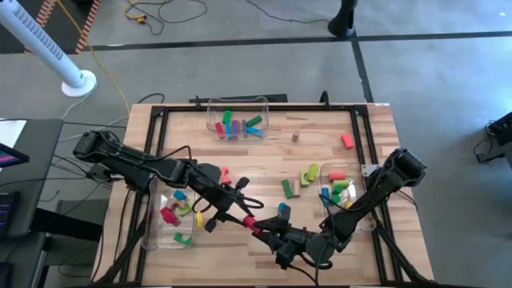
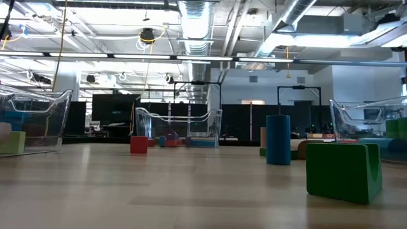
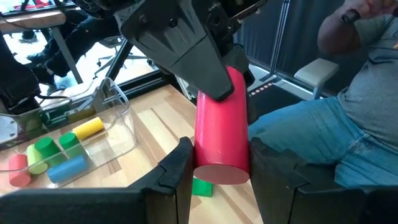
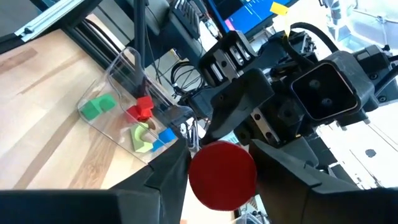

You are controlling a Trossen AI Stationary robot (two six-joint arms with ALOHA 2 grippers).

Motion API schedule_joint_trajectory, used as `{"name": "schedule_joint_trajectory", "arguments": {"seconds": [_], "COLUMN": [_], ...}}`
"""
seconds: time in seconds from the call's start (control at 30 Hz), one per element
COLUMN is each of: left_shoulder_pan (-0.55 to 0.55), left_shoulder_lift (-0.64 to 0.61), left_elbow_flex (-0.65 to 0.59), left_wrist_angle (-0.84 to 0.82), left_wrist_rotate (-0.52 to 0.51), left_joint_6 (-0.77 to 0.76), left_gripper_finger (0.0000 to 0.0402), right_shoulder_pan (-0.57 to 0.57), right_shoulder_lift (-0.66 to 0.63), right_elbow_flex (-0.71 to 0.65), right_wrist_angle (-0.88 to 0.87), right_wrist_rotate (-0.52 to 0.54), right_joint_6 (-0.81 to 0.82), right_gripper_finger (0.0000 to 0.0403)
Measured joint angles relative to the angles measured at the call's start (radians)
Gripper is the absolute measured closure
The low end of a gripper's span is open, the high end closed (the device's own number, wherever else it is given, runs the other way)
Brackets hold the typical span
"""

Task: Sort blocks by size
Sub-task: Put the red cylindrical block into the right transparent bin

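Wooden planks of the worktop (image 1: 264,160) carry three clear bins and loose blocks, with grey floor and cables around it. Near the front edge the two arms meet over a red cylinder block (image 3: 221,134). The left pincer (image 3: 221,177) is clamped on one end of that cylinder, a finger pressed to each side of it. The right pincer (image 4: 217,171) faces it from the other end, its fingers flanking the cylinder's round face; whether they press on it or stand just clear cannot be told.

Other blocks lie in the far bin (image 1: 238,120), the left bin (image 1: 172,216) and the right bin (image 1: 342,192). Loose on the worktop are a green bar (image 1: 286,189), a small blue block (image 1: 283,209), a red block (image 1: 347,141) and a small tan block (image 1: 295,137). A seated person in jeans (image 3: 311,134) shows beyond the worktop in the left wrist view.
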Motion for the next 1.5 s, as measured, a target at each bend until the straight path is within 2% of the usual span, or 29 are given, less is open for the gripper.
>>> {"name": "schedule_joint_trajectory", "arguments": {"seconds": [0.33, 0.8, 1.0, 1.3, 1.5], "left_shoulder_pan": [0.000, 0.000, 0.000, 0.000, -0.023], "left_shoulder_lift": [0.000, 0.000, -0.002, -0.022, -0.021], "left_elbow_flex": [0.000, 0.000, 0.000, 0.000, 0.000], "left_wrist_angle": [-0.013, -0.018, -0.045, -0.232, -0.375], "left_wrist_rotate": [-0.001, -0.004, 0.004, -0.088, -0.106], "left_joint_6": [-0.002, -0.017, -0.026, -0.035, -0.063], "left_gripper_finger": [0.0280, 0.0252, 0.0247, 0.0247, 0.0247], "right_shoulder_pan": [-0.002, 0.016, 0.059, 0.163, 0.180], "right_shoulder_lift": [0.000, 0.000, 0.000, 0.000, -0.001], "right_elbow_flex": [-0.001, -0.001, -0.001, -0.001, 0.000], "right_wrist_angle": [-0.002, -0.005, -0.006, -0.023, -0.073], "right_wrist_rotate": [0.000, 0.036, 0.172, 0.463, 0.533], "right_joint_6": [0.000, 0.030, 0.034, 0.045, 0.057], "right_gripper_finger": [0.0238, 0.0238, 0.0238, 0.0238, 0.0239]}}
